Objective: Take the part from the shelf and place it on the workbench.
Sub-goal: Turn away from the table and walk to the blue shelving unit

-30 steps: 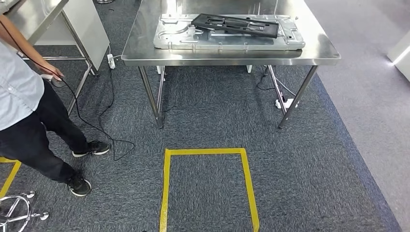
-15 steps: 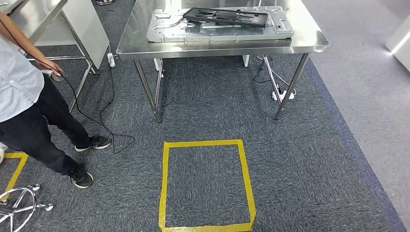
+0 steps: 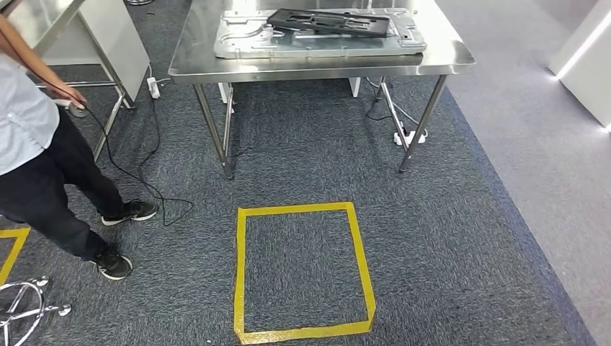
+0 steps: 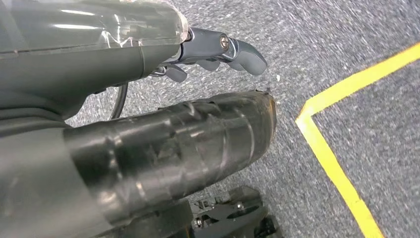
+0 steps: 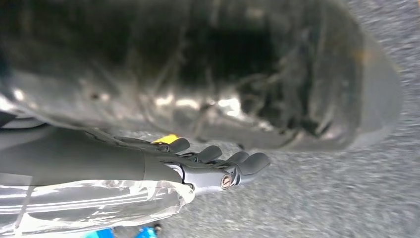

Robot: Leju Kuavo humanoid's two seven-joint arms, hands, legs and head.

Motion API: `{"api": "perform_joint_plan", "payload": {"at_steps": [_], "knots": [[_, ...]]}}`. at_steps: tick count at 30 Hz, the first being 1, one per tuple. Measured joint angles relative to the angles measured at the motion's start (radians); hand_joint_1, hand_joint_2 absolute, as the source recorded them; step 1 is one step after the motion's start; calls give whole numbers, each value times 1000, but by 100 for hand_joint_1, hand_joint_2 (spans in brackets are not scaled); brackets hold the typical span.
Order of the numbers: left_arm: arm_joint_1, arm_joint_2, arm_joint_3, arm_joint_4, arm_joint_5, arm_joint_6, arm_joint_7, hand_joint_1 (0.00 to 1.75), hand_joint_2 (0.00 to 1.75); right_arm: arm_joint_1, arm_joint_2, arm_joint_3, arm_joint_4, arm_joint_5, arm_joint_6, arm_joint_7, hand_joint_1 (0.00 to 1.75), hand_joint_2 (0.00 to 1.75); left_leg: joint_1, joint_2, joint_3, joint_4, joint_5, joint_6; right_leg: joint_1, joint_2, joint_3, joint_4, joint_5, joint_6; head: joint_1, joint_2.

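A flat black slotted part (image 3: pixel 329 22) lies on the workbench (image 3: pixel 447 58); both robot hands (image 4: pixel 218 52) (image 5: pixel 218 166) hang loosely spread, empty.

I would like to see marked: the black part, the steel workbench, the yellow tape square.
black part (image 3: pixel 328 21), head view, middle of its frame
steel workbench (image 3: pixel 317 63), head view, bare front strip of its top
yellow tape square (image 3: pixel 239 270), head view, left strip

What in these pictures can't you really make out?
- Black part on the workbench: head view, its far edge is cut off by the picture's top.
- Person: head view, cut off by the left edge.
- Right hand: right wrist view, blurred; grip unclear.
- Left hand: left wrist view, mostly hidden behind its cover.
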Motion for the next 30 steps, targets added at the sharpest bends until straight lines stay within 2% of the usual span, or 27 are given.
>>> {"api": "perform_joint_plan", "payload": {"at_steps": [1, 3, 4, 5, 7, 8, 10, 12, 13, 14, 15, 16, 17, 18, 19, 21, 23, 24, 25, 27, 28, 29, 30], "knots": [[0, 0, 0, 0, 0, 0, 0, 0, 0, 2, 1, 1, 1, 4, 2, 3, 0, 0, 1, 7, -1, 5, -2, -3, -3, -5, 27, -43, 27, 3, 0, 0], [0, -1, 0, 0, 0, 0, -1, 0, 0, 2, 3, 1, 4, 7, 5, 7, 0, 0, 1, 20, -3, 20, -11, -14, -5, -33, 101, -178, 79, 3, 0, 0], [-1, -1, 0, 0, 0, 0, -1, 0, 0, 2, 4, 2, 4, 8, 6, 8, 0, 0, -1, 26, -5, 27, -16, -20, -3, -44, 125, -226, 92, -2, 0, 0], [-1, -1, 0, 0, 0, 1, -2, 0, 0, 1, 6, 3, 5, 8, 6, 8, 0, 0, -3, 32, -7, 33, -20, -26, 0, -50, 134, -249, 94, -8, -1, 0], [-4, -1, 1, 0, 0, 2, -2, 0, 0, 3, 8, 4, 6, 8, 6, 8, 0, 0, -4, 42, -7, 35, -22, -36, 4, -38, 130, -251, 93, -23, -3, 0], [-5, -1, 1, 0, 0, 2, -2, 0, 0, 4, 8, 5, 6, 9, 6, 9, 0, 0, -2, 40, -6, 37, -26, -42, 3, -33, 128, -253, 95, -30, -3, 0], [-6, -1, 1, 0, 0, 2, -3, 0, 0, 3, 9, 8, 7, 17, 7, 14, 0, 0, 3, 12, -22, 78, -59, -53, 1, -20, 125, -257, 101, -42, -3, 0], [-4, -1, 1, 0, 0, 2, -3, 0, 0, 2, 10, 14, 8, 30, 9, 21, 0, 0, 5, -19, -74, 192, -125, -58, 2, -7, 121, -258, 105, -50, -3, 0], [-2, -1, 1, 0, 0, 2, -3, 0, 0, 1, 11, 18, 9, 38, 11, 24, 0, 0, 5, -25, -106, 259, -152, -59, 4, 1, 118, -258, 106, -53, -3, 0], [-1, -1, 2, 0, 0, 3, -3, 0, 0, 2, 12, 22, 10, 46, 14, 27, 0, 0, 5, -27, -129, 306, -163, -58, 5, 10, 117, -257, 107, -54, -3, 0], [0, -1, 2, 0, -1, 3, -3, 0, 0, 3, 13, 26, 12, 54, 17, 30, 0, 0, 5, -29, -138, 319, -153, -55, 7, 20, 116, -257, 108, -54, -3, 0], [1, -1, 2, 0, -1, 5, -3, 0, 0, 3, 14, 30, 13, 61, 21, 32, 0, 0, 5, -32, -127, 292, -124, -52, 8, 31, 117, -256, 108, -54, -3, 0], [1, -1, 2, 0, -1, 6, -3, 0, 0, 3, 16, 34, 14, 69, 24, 34, 0, 0, 5, -40, -102, 232, -83, -47, 8, 42, 118, -255, 109, -53, -3, 0], [2, 0, 2, 0, -1, 7, -3, 0, 0, 3, 19, 39, 15, 76, 26, 35, 0, 0, 5, -58, -72, 164, -49, -41, 8, 53, 118, -254, 109, -52, -3, 0], [2, 0, 3, 0, -1, 8, -3, 0, 0, 2, 21, 44, 16, 82, 27, 36, 0, 0, 4, -75, -49, 105, -25, -36, 9, 63, 116, -252, 111, -49, -3, 0], [0, 0, 4, 0, -2, 10, -3, 0, 0, 2, 25, 52, 18, 92, 28, 37, 0, 0, 2, -97, -31, 52, -14, -30, 7, 80, 108, -252, 117, -38, -3, 0], [-3, 0, 4, 0, -4, 10, -3, 0, 0, 4, 26, 57, 19, 100, 29, 37, 0, 0, 3, -84, -29, 42, -7, -23, 4, 94, 103, -254, 123, -25, -3, 0], [-3, -1, 4, 0, -5, 10, -3, 0, 0, 5, 26, 60, 20, 104, 31, 38, 0, 0, 5, -74, -27, 35, -1, -17, 5, 87, 99, -248, 119, -20, -2, 0], [-3, -1, 4, 0, -6, 10, -3, 0, 0, 6, 26, 64, 21, 108, 33, 40, 0, 0, 7, -63, -24, 27, 5, -10, 7, 71, 88, -227, 103, -17, -1, 0], [-2, -1, 5, 0, -7, 11, -3, 0, 0, 5, 26, 71, 21, 115, 37, 43, 0, 0, 5, -39, -26, 20, 12, -1, 9, 28, 41, -126, 40, -13, 0, 0], [-1, -1, 5, 0, -7, 11, -3, 0, 0, 4, 26, 74, 22, 117, 39, 45, 0, 0, 3, -27, -29, 21, 12, 1, 8, 17, 10, -60, 8, -11, 1, 0], [0, -1, 5, 0, -7, 11, -3, 0, 0, 4, 26, 76, 22, 120, 40, 46, 0, 0, 1, -14, -32, 22, 12, 1, 6, 11, -13, -8, -12, -9, 0, 0], [0, -1, 5, 0, -7, 11, -3, 0, 0, 5, 26, 78, 23, 123, 41, 48, 0, 0, 1, -2, -34, 24, 11, 1, 4, 8, -20, 12, -12, -7, 0, 0]]}}
